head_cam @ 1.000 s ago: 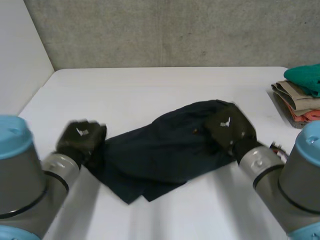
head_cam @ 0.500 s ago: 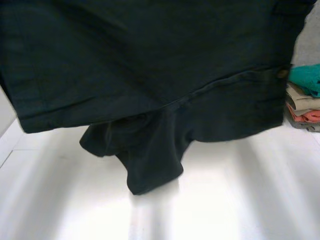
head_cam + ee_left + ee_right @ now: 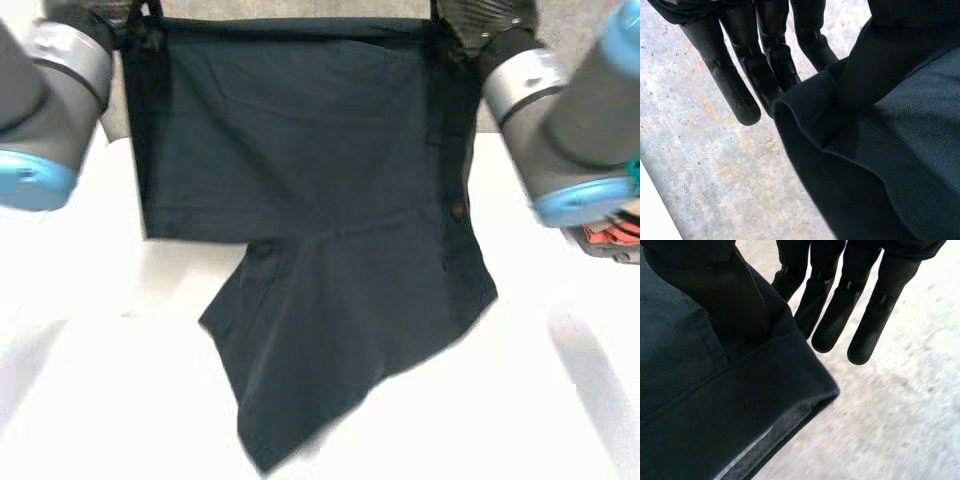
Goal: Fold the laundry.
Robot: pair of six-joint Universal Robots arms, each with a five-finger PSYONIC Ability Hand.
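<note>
The dark garment point(image 3: 300, 200) hangs spread between the two hands above the white table point(image 3: 80, 380), its top edge pulled nearly level and its lower part drooping in a slanted point toward the tabletop. The left hand point(image 3: 770, 55) grasps one top corner, with the cloth bunched against its straight fingers and pinched by the thumb, which shows in front of it. The right hand point(image 3: 840, 295) grasps the other top corner, its thumb pressed onto the hem against the straight fingers. A small button point(image 3: 457, 211) sits on the side seam below the right hand, and a stack of folded clothes point(image 3: 612, 232) lies at the table's right edge, well apart. I judge the step in hand to be spreading the garment in the air before laying it flat. To do it well, both pinches should hold evenly with the top edge taut and level, and the hanging end should touch down first, then the rest be drawn back so the cloth settles without creases and clear of the stack
</note>
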